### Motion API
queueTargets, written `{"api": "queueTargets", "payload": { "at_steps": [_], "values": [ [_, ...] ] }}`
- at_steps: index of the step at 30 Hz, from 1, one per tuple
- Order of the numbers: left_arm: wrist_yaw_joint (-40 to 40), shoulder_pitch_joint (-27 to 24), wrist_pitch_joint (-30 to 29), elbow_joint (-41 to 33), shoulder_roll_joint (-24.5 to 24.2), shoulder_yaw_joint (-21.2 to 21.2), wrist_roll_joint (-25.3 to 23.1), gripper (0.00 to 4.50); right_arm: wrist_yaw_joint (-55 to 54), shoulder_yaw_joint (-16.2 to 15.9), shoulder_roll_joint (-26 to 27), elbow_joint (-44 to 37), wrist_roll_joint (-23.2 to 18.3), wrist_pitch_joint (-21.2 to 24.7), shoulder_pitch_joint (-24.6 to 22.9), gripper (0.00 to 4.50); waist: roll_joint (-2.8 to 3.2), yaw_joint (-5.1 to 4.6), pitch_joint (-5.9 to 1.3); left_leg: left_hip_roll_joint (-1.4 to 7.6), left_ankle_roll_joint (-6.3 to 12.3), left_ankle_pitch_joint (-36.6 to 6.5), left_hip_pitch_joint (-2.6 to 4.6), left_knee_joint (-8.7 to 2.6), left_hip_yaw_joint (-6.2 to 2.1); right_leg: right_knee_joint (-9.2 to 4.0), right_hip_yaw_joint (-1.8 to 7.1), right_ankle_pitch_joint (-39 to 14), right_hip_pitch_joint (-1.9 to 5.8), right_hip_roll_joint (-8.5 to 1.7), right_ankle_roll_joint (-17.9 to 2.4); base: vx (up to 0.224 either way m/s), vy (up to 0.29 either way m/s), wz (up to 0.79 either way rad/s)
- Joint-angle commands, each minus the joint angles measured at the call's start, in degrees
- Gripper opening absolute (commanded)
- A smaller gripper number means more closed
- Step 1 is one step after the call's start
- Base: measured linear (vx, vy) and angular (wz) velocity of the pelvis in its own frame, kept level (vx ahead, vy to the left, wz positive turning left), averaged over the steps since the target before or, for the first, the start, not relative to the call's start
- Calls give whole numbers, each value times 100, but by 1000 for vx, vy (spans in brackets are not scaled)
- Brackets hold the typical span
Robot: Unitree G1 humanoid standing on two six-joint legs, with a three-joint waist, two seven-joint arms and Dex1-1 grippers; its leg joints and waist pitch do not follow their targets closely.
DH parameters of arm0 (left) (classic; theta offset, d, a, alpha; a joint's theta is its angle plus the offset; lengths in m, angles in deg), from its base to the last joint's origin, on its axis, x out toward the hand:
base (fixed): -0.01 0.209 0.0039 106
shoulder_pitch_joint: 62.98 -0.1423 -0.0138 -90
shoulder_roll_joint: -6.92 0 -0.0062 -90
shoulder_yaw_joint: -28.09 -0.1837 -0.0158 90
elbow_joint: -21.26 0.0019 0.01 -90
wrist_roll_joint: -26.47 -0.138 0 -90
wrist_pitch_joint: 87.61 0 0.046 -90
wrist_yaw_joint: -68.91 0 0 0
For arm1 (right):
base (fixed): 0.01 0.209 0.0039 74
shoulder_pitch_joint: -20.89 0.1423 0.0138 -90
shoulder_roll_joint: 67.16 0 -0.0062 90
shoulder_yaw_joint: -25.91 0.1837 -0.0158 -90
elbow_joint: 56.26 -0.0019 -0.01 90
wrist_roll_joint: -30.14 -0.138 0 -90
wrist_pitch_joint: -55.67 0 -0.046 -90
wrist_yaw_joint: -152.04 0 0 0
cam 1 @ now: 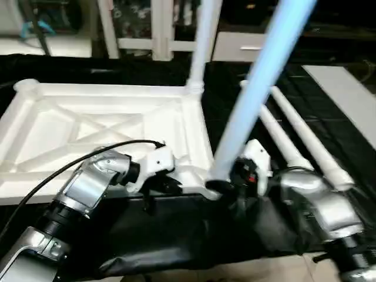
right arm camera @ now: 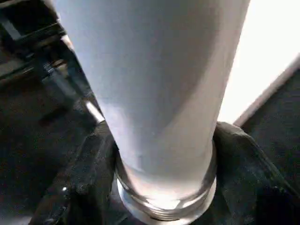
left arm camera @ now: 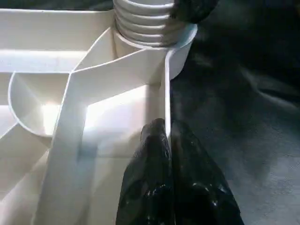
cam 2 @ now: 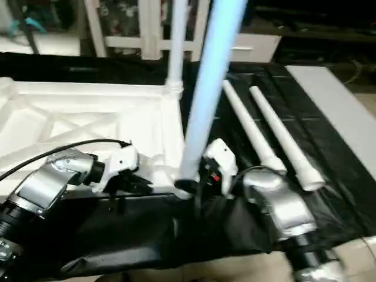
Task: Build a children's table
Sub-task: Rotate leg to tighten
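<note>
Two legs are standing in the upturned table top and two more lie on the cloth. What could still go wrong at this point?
1. The near leg leans in its corner socket; its ridged end still shows, so it may jam or pop out.
2. The left end effector pinches the thin rim; that grip might slip if the table top shifts.
3. The spare legs lie loose beside the right arm and could be knocked away.

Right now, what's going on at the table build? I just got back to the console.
The tabletop lies underside up on black sheeting. One leg already stands in the far right corner socket. The right pincer holds a second leg, tilted, with its foot at the near right corner socket. The left pincer is shut on the top's near rim beside that socket. Two more legs lie to the right.
</note>
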Motion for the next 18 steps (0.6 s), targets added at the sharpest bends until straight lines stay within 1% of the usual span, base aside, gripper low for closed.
{"api": "queueTargets", "payload": {
  "at_steps": [1, 2, 3, 4, 5, 7, 8, 9, 10, 11, 12, 13, 14, 15, 16, 17, 18],
  "values": [
    [221, 49, -88, 74, 360, -215, -6, 0, -765, -3, 232, 514, 365, 79, 122, 266, 27, -5, -281, 341, -253, -1917, 172, -445, -189, -510, 237, -2070, 127, -364, -1068, 0, 0, 0],
    [368, 93, -109, 140, 456, -168, -14, 0, -968, 3, 337, 624, 454, 47, 177, 266, 31, -50, -271, 336, -320, -2041, 158, -458, -197, -519, 234, -2245, 100, -349, -1005, -51, 15, -4],
    [506, 139, -128, 208, 548, -122, -16, 0, -1161, 14, 442, 733, 548, 13, 234, 266, 37, -71, -269, 327, -397, -2241, 175, -462, -220, -556, 225, -2510, 89, -364, -931, -51, 15, -4],
    [668, 197, -162, 281, 644, -101, -56, 0, -1376, 36, 593, 888, 606, 12, 327, 266, 37, -71, -269, 327, -397, -2241, 175, -462, -220, -556, 225, -2510, 89, -364, -931, -56, 17, -6],
    [755, 232, -184, 326, 696, -96, -84, 0, -1486, 53, 680, 985, 632, 14, 387, 266, 35, -107, -273, 320, -448, -2351, 154, -470, -254, -577, 212, -2751, 94, -382, -827, -52, 15, -7],
    [1205, 365, -382, 528, 933, -8, -199, 0, -2106, 217, 1009, 1407, 733, -98, 640, 265, 33, -147, -276, 312, -466, -2466, 175, -459, -256, -601, 217, -2843, 54, -384, -793, -26, 8, -3],
    [1674, 483, -611, 712, 1149, 105, -305, 0, -2583, 338, 1218, 1755, 812, -188, 840, 265, 37, -166, -278, 313, -473, -2501, 174, -462, -265, -610, 210, -2877, 57, -386, -778, 0, 0, 0],
    [1988, 559, -760, 836, 1284, 192, -358, 0, -2908, 418, 1327, 1990, 854, -257, 961, 265, 41, -182, -273, 320, -492, -2510, 176, -467, -271, -610, 206, -2857, 55, -382, -786, 0, 0, 0],
    [2254, 630, -855, 955, 1408, 258, -403, 0, -3199, 500, 1441, 2231, 871, -325, 1080, 265, 56, -198, -300, 312, -527, -2484, 183, -466, -276, -595, 195, -2654, 52, -373, -828, 0, 0, 0],
    [2501, 695, -919, 1063, 1527, 311, -445, 0, -3547, 570, 1542, 2478, 928, -398, 1206, 265, 50, -188, -308, 316, -524, -2416, 177, -472, -275, -596, 194, -2523, 65, -369, -826, 0, 0, 0],
    [2501, 695, -919, 1063, 1527, 311, -445, 0, -3547, 570, 1542, 2478, 928, -398, 1206, 265, 55, -189, -312, 313, -507, -2378, 175, -473, -264, -589, 195, -2383, 67, -360, -845, 0, 0, 0],
    [2886, 803, -875, 1288, 1699, 345, -587, 0, -4151, 752, 1769, 2976, 1003, -576, 1459, 265, 59, -181, -320, 309, -432, -2264, 164, -475, -237, -575, 208, -2016, 66, -343, -871, 0, 0, 0],
    [2886, 803, -875, 1288, 1699, 345, -587, 0, -4151, 752, 1769, 2976, 1003, -576, 1459, 265, 57, -193, -310, 302, -428, -2294, 178, -475, -228, -586, 213, -2009, 38, -336, -884, 0, 0, 0],
    [3066, 855, -823, 1408, 1772, 335, -673, 0, -4509, 905, 1967, 3334, 983, -787, 1648, 265, 58, -181, -319, 295, -424, -2302, 192, -466, -229, -584, 208, -1998, 47, -332, -888, 0, 0, 0],
    [3091, 867, -815, 1433, 1784, 326, -694, 0, -4598, 949, 2028, 3446, 982, -848, 1709, 265, 62, -195, -307, 294, -410, -2363, 180, -466, -226, -595, 218, -2048, 38, -349, -896, 0, 0, 0],
    [3085, 870, -816, 1438, 1790, 328, -695, 0, -4609, 975, 2081, 3523, 970, -924, 1762, 265, 56, -182, -321, 292, -383, -2303, 164, -467, -229, -584, 210, -1999, 74, -347, -854, 0, 0, 0],
    [3086, 870, -822, 1440, 1796, 335, -695, 0, -4603, 983, 2101, 3557, 969, -964, 1786, 265, 59, -166, -327, 297, -343, -2216, 169, -463, -214, -577, 217, -1844, 68, -339, -842, 0, 0, 0]
  ]
}}
